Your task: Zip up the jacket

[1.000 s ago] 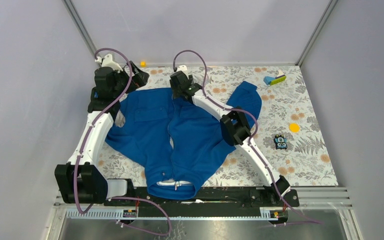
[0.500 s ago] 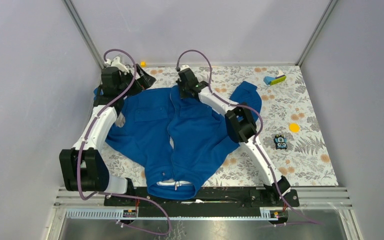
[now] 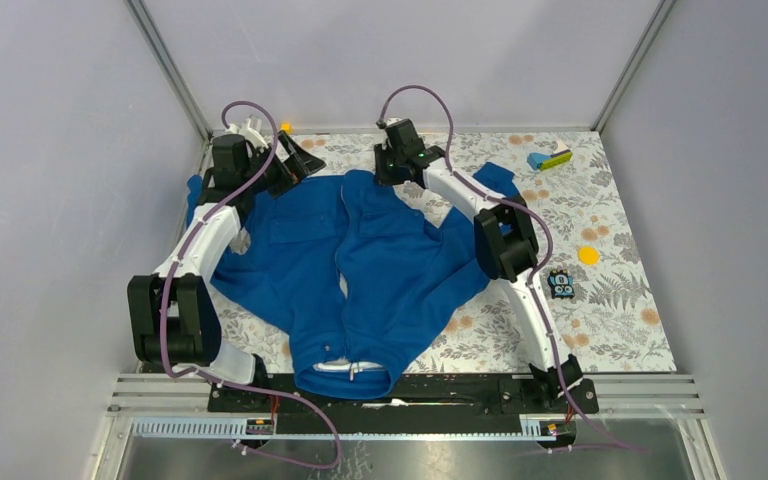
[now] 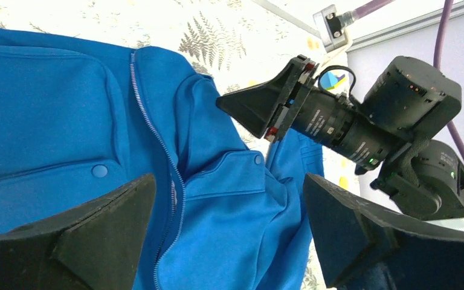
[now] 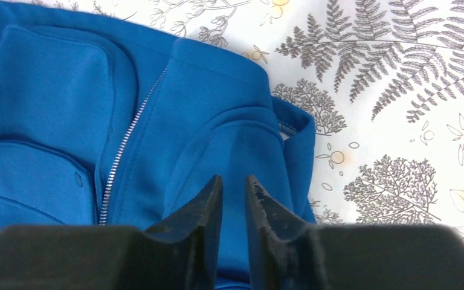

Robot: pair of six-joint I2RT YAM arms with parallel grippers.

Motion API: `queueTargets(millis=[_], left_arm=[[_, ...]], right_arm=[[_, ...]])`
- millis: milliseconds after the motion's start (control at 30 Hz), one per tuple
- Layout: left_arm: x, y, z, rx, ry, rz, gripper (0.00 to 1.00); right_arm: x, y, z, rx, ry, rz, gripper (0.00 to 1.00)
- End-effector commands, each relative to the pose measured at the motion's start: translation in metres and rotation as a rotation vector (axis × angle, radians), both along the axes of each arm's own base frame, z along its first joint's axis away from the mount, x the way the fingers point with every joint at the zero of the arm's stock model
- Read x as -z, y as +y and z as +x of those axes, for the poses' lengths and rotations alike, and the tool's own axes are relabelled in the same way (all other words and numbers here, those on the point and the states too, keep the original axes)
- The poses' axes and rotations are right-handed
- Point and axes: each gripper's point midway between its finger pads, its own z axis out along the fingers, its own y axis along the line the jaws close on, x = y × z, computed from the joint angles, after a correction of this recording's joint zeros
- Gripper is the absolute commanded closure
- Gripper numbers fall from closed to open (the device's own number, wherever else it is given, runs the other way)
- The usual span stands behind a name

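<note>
Top external view: found the jacket (image 3: 360,270) spread front-up on the floral table (image 3: 610,320), collar at the near edge by the arm bases, hem toward the far wall. Right wrist view: caught the right gripper (image 5: 234,181) with jaws pressed almost together, pinching a raised fold of the hem just beside the zipper (image 5: 127,145). Left wrist view: showed the left gripper (image 4: 228,181) with jaws spread wide above the left part of the hem, fingers apart from the fabric, the right gripper near.
</note>
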Motion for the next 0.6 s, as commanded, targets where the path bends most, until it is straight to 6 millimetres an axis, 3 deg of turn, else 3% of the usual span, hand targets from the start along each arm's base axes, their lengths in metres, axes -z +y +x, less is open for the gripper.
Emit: queueTargets(millis=[0, 100, 233, 400, 567], left_arm=[[-0.031, -0.007, 0.003, 0.024, -0.092, -0.07, 0.01], [-0.035, -0.006, 0.001, 0.009, -0.106, -0.077, 0.01], [-0.037, -0.002, 0.0, -0.006, -0.116, -0.054, 0.01], [-0.032, -0.001, 0.002, -0.012, -0.103, -0.054, 0.01], [-0.028, -0.003, 0.003, -0.005, -0.094, -0.057, 0.01]], right_arm=[[-0.048, 0.036, -0.011, 0.011, -0.124, -0.06, 0.57], [-0.038, 0.048, -0.006, 0.067, -0.17, -0.148, 0.34], [-0.027, 0.04, 0.006, 0.206, -0.223, -0.245, 0.18], [-0.006, 0.032, 0.012, 0.255, -0.262, -0.313, 0.17], [0.014, 0.048, 0.023, 0.153, -0.319, -0.319, 0.13]])
